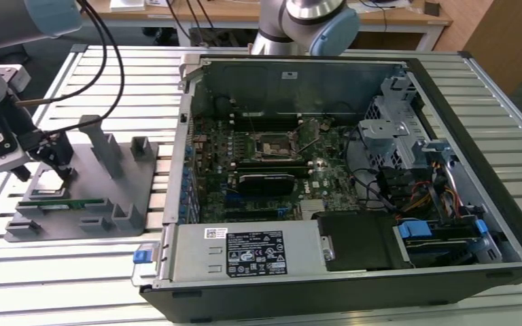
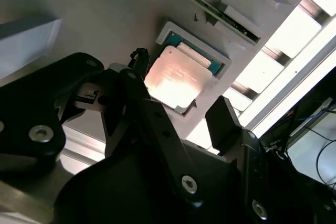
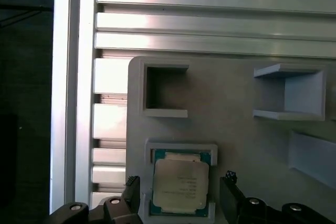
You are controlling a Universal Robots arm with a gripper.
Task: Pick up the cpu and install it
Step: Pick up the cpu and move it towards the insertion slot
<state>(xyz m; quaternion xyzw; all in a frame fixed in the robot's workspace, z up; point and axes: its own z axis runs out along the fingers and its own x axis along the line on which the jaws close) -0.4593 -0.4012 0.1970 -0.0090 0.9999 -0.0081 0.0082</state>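
The cpu (image 3: 180,186) is a pale silver square chip lying flat in a shallow framed pocket of the grey fixture plate (image 3: 236,145). In the exterior view the cpu (image 1: 49,183) sits at that view's left, beside the computer case. My gripper (image 3: 181,193) hangs just above it, open, with one dark finger (image 3: 132,192) on each side of the chip and a small gap to its edges. In the second wrist view the cpu (image 2: 176,77) shines between the fingers (image 2: 223,124). The gripper (image 1: 52,163) holds nothing.
A long green memory stick (image 1: 68,202) lies in the fixture next to the cpu pocket, among upright grey blocks (image 1: 107,146). The open computer case (image 1: 478,136) holds the motherboard with its socket (image 1: 274,144). All of it rests on a slatted aluminium table (image 1: 62,278).
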